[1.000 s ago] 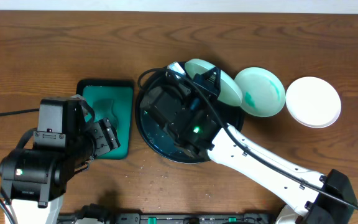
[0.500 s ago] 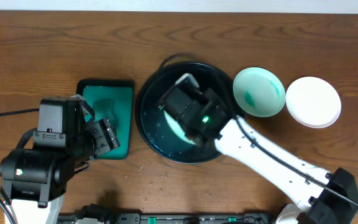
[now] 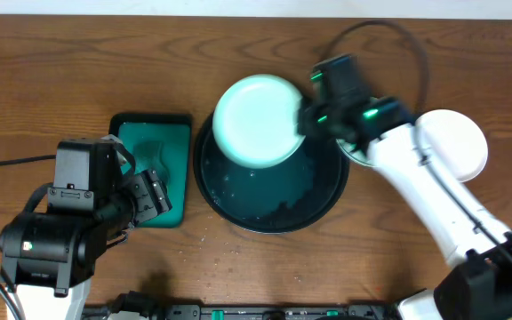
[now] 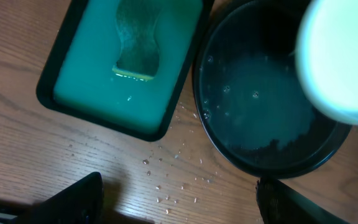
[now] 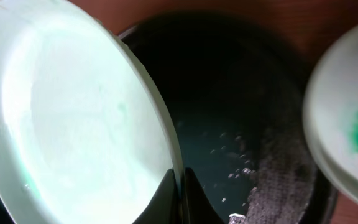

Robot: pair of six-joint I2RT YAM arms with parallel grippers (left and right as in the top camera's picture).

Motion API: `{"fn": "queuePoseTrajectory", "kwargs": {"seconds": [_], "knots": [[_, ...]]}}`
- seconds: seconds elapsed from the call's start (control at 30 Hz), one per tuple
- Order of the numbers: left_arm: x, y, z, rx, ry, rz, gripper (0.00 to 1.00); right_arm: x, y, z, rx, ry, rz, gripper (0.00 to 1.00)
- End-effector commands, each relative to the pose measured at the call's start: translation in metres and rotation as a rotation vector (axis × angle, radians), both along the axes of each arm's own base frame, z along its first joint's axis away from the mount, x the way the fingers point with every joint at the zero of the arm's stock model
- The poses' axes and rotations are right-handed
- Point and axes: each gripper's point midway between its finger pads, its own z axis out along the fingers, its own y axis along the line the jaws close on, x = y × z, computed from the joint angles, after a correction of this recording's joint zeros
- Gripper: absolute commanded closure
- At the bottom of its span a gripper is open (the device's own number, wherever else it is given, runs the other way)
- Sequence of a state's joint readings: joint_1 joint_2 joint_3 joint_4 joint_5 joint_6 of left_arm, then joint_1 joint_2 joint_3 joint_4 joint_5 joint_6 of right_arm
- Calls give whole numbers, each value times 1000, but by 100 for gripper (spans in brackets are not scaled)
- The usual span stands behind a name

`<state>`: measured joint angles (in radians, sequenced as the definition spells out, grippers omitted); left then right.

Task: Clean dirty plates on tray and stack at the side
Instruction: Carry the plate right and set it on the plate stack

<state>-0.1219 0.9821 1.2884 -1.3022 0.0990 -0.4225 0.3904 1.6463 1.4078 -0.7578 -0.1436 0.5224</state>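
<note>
My right gripper (image 3: pixel 304 119) (image 5: pixel 180 186) is shut on the rim of a pale mint-green plate (image 3: pixel 256 120) (image 5: pixel 73 124), which it holds lifted over the back of the round black tray (image 3: pixel 238 209) (image 5: pixel 241 93). Seen from my left wrist, this plate (image 4: pixel 347 62) hangs over the tray (image 4: pixel 229 143). A second mint plate (image 5: pixel 353 124) with a teal smear lies just right of the tray. A white plate (image 3: pixel 465 147) sits further right, partly under my right arm. My left gripper (image 3: pixel 154 197) (image 4: pixel 179 205) stands open above bare wood left of the tray.
A rectangular black-rimmed green tray (image 3: pixel 176 142) (image 4: pixel 86 93) holds a dark sponge (image 4: pixel 138 37) left of the round tray. A wet film lies in the round tray. Water droplets (image 4: pixel 173 180) dot the wood.
My right arm swung from across the tray's front to its back right. The mint plate it holds moved lower. The left arm has not moved.
</note>
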Motion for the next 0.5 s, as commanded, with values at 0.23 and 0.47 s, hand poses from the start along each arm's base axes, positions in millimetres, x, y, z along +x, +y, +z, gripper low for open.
{"fn": "queuePoseTrajectory", "kwargs": {"seconds": [0.23, 0.47], "knots": [[1, -1, -3, -2, 8, 5, 21, 23, -163, 17, 246, 101, -454, 99], [1, -1, -3, -2, 8, 5, 21, -7, -287, 1, 176, 143, -776, 99]]}}
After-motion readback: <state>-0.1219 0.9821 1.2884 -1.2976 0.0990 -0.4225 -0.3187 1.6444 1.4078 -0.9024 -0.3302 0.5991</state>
